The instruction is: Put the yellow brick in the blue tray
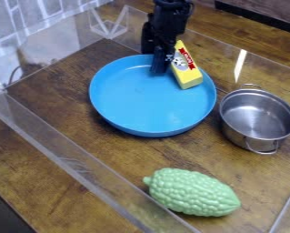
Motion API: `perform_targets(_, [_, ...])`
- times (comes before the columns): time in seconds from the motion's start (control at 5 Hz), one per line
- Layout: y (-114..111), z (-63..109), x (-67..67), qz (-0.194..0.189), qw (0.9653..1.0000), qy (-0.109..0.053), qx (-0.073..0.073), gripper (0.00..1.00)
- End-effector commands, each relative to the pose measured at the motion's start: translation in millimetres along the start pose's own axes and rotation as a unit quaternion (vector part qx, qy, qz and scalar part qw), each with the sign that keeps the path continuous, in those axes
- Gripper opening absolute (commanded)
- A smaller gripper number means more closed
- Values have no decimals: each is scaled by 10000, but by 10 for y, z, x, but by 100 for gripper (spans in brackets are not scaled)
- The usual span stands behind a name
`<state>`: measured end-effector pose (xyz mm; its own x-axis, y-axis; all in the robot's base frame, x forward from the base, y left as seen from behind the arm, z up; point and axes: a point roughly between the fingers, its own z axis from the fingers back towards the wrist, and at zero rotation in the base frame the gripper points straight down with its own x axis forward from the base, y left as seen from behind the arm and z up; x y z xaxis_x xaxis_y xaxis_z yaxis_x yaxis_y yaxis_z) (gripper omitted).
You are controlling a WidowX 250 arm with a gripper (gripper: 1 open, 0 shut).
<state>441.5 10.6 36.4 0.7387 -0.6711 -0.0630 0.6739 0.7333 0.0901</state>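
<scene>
The blue tray (147,100) is a big round shallow dish in the middle of the wooden table. The yellow brick (187,69), with a white-and-red label on top, lies tilted on the tray's far right rim, partly inside the dish. My black gripper (161,47) hangs over the tray's far edge, just left of the brick and close against its end. Its fingers stand apart and hold nothing.
A shiny steel pot (257,118) stands right of the tray. A bumpy green gourd toy (194,192) lies near the front edge. Clear plastic walls (62,146) run along the left and front of the wooden table (62,100).
</scene>
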Motion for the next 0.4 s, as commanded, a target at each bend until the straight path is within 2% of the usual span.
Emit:
perform_targets(0.0, [144,322,38,127,9989,-322,332,100])
perform_targets(0.2, [141,322,36,162,9988,-318,345,100])
